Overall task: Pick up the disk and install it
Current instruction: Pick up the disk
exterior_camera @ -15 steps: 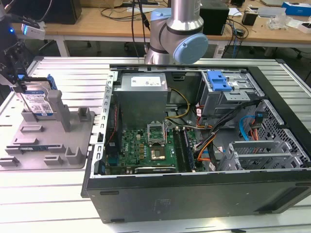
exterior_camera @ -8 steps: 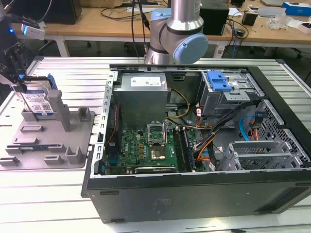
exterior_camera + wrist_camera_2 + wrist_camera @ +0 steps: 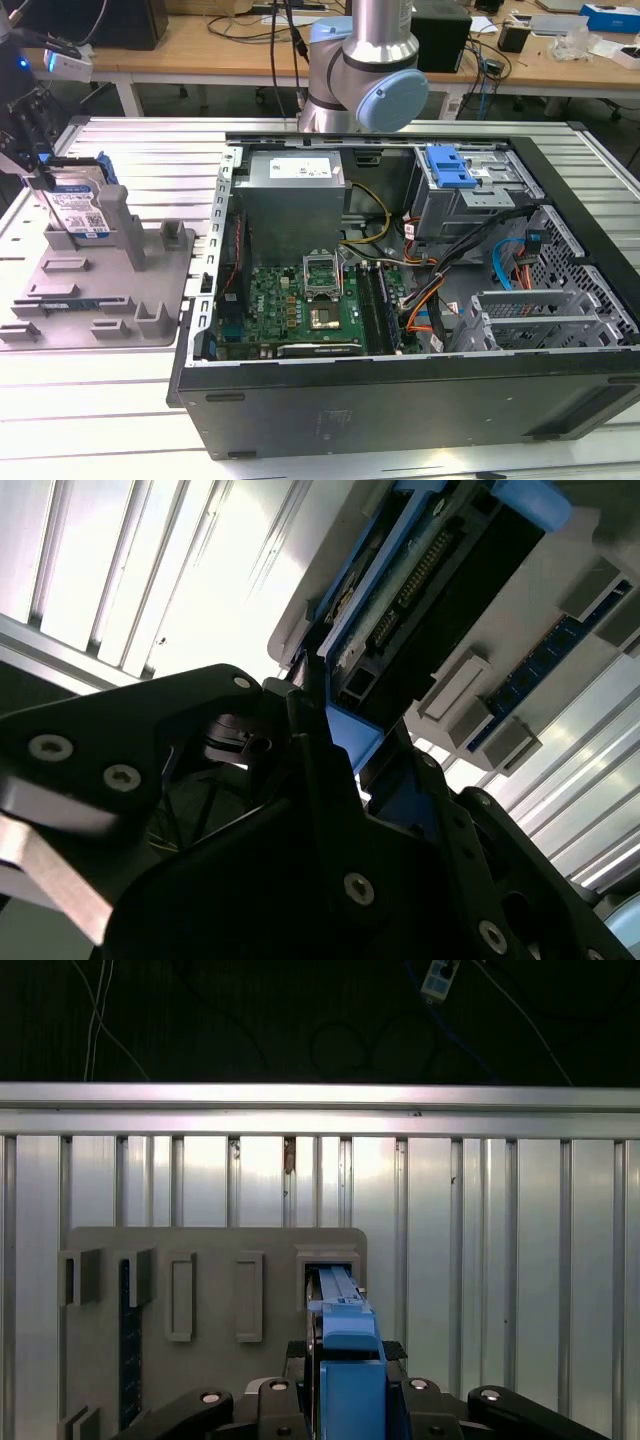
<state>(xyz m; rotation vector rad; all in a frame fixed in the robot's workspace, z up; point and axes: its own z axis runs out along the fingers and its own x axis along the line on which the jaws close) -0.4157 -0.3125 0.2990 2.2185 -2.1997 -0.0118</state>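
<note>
First wrist view: the disk (image 3: 345,1310) edge-on between the fingers of the gripper (image 3: 350,1355), both snug against it.

Even room light in the exterior view; glare bleaches the table (image 3: 200,580) in the second wrist view.

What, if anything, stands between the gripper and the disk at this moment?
Nothing visible. The gripper is right at the upper edge of the disk, which stands upright in the grey holder at the exterior view's left, beside the open computer case.
</note>
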